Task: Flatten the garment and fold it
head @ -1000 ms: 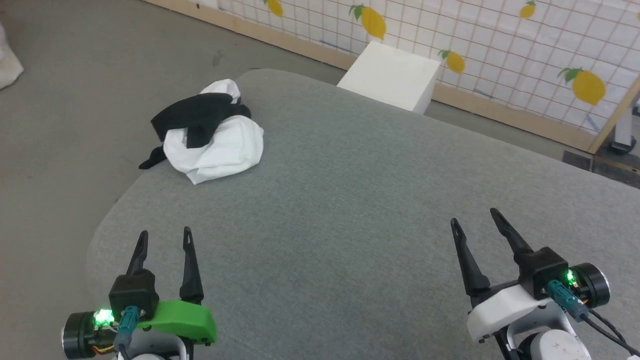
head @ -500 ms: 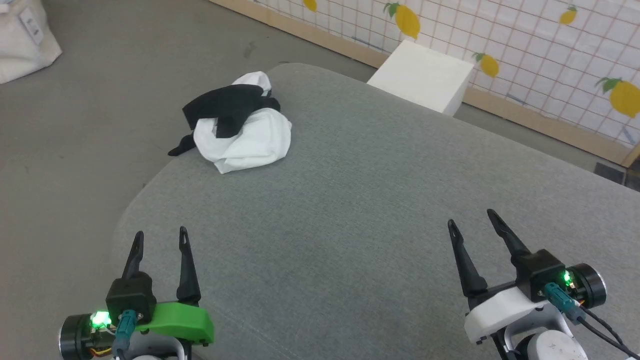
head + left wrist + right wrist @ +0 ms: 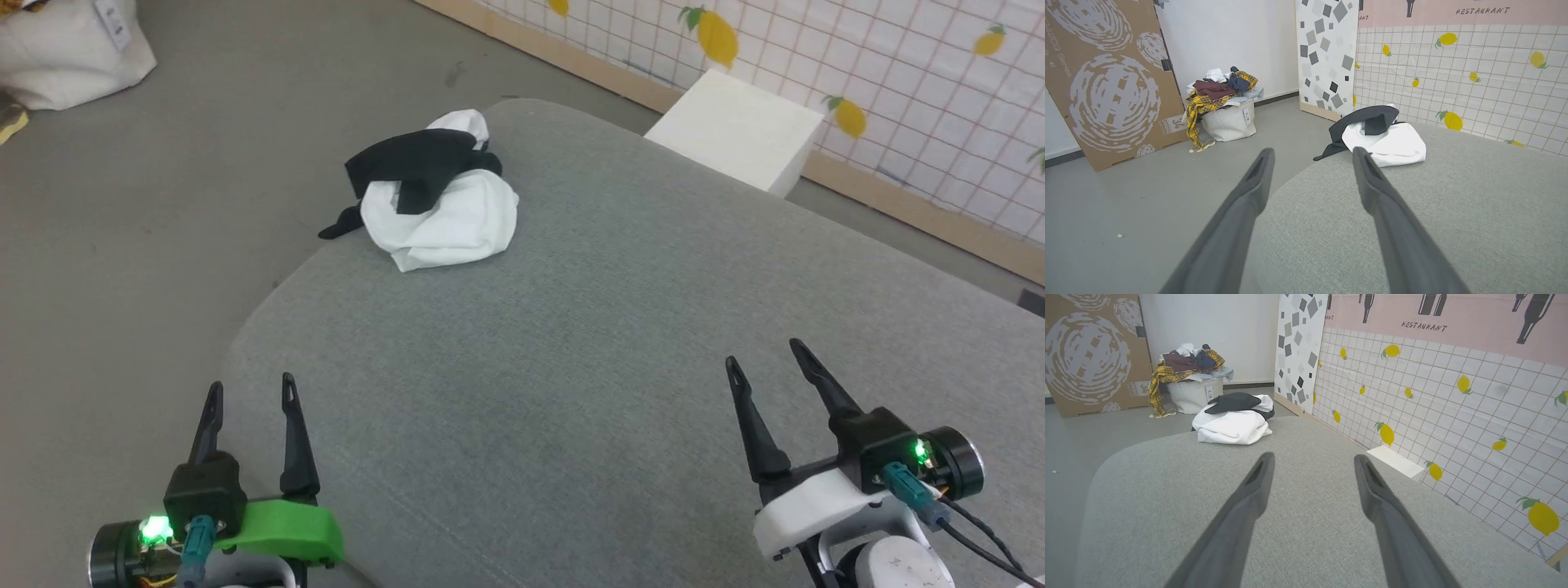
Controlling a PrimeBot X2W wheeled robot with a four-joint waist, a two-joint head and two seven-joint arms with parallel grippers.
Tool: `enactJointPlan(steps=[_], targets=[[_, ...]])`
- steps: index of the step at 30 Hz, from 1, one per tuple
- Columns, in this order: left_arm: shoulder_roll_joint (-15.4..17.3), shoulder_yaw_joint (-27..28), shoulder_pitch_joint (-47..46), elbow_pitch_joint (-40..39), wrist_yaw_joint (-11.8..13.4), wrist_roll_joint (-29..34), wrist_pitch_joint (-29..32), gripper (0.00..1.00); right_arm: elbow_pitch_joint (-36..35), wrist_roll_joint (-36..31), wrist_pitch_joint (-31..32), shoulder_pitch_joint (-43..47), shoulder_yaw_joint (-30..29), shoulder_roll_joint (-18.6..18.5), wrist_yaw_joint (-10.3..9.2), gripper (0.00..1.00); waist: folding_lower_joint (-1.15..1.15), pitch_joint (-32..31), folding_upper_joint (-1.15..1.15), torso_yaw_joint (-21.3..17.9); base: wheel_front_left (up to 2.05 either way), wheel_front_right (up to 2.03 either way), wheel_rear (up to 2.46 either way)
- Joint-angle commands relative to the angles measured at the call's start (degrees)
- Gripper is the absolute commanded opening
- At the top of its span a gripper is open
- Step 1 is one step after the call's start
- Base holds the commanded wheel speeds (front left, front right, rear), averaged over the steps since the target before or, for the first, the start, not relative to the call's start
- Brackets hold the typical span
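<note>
Left gripper (image 3: 251, 382) and right gripper (image 3: 761, 351) hover empty, fingers spread apart, at near end of gray padded table (image 3: 571, 327). Well ahead & closer to the left one, the garment (image 3: 445, 208) sits bunched at table's far-left edge: white body crumpled, black sleeve draped across top, black bit hanging off rim.

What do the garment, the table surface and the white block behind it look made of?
The garment: soft matte knit, probably cotton; it slumps in loose rounded folds. The table surface: grey matte woven or felt-like cloth with a fine heathered texture, possibly over padding given the rounded edge. The white block: matte, with crisp edges; foam or painted board, can't tell.
</note>
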Motion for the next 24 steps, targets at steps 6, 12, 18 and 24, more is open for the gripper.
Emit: enactJointPlan(steps=[6,12,18,24], targets=[[0.63,-0.04,0.88,0.18,0.74,-0.89,-1.29,1.00,0.56,-0.57,-1.07,-1.33,0.39,0.01,-0.08,1.00,0.00,0.52,0.00,2.00,0.00,0.00,0.00],[0.35,1.08,-0.47,0.22,0.75,-2.50,-1.60,1.00,0.25,-0.86,-0.89,-2.16,1.24,0.01,-0.09,1.00,0.00,2.28,0.00,1.19,0.00,0.00,0.00],[1.05,2.97,-8.43,4.27,-2.15,-7.33,0.41,1.00,-1.44,-2.80,0.52,-4.51,1.87,0.01,-0.09,1.00,0.00,7.96,0.00,-2.37,0.00,0.00,0.00],[4.20,5.94,-21.54,11.16,-5.77,-13.26,6.45,1.00,-3.25,-5.07,1.85,-7.48,3.03,0.01,-0.09,1.00,0.00,16.23,0.00,-8.57,0.00,0.00,0.00]])
